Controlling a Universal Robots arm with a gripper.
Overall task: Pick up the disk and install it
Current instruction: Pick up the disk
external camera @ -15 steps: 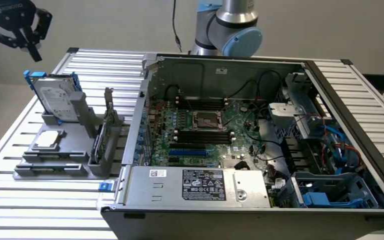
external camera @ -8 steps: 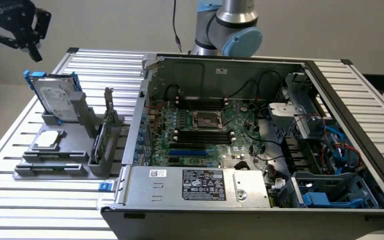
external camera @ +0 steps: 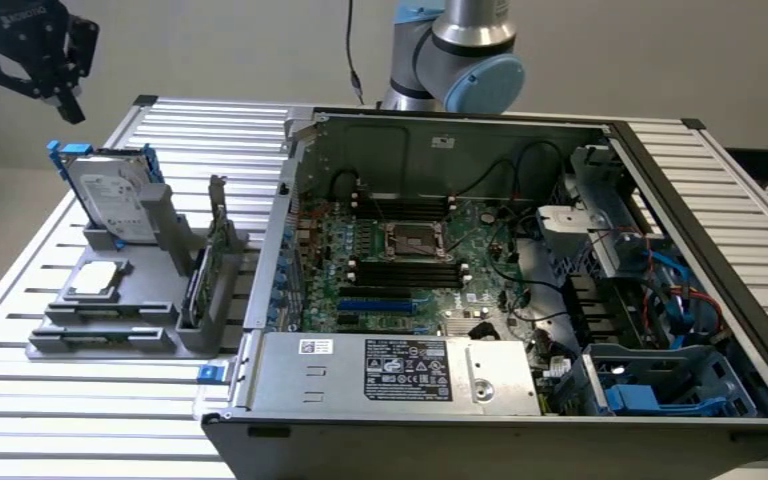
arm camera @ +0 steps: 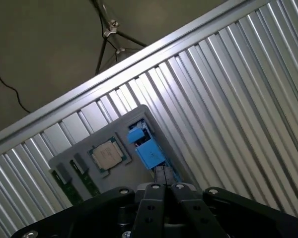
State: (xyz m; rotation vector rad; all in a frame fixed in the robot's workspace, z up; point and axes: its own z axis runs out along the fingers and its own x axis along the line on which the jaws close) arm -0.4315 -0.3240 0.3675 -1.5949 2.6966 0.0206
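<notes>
Nearest the exterior camera is the open computer case (external camera: 398, 150), set on the ribbed aluminium table (external camera: 77, 400) with its motherboard exposed. A grey parts holder (external camera: 104, 335) sits beside the case on the exterior view's left, close to that edge of the table. The disk (external camera: 115, 200) stands on edge in the holder's far end, its labelled silver face showing and its blue rails along the sides. Its long axis rises from the holder with a slight tilt. A long green circuit card (external camera: 201, 285) stands in a slot nearer the case, and a small square processor chip (external camera: 97, 280) lies flat at the near end. My gripper (external camera: 71, 108) hangs in the air above the table's far corner, well apart from the disk, up and toward the exterior view's left of it. The fingers are clenched together with nothing between them. In my wrist view, the disk's blue upper edge (arm camera: 150, 154) runs straight toward my closed fingertips (arm camera: 164, 191), but I judge it lies below and off to one side of me. The chip (arm camera: 108, 154) sits to one side.
</notes>
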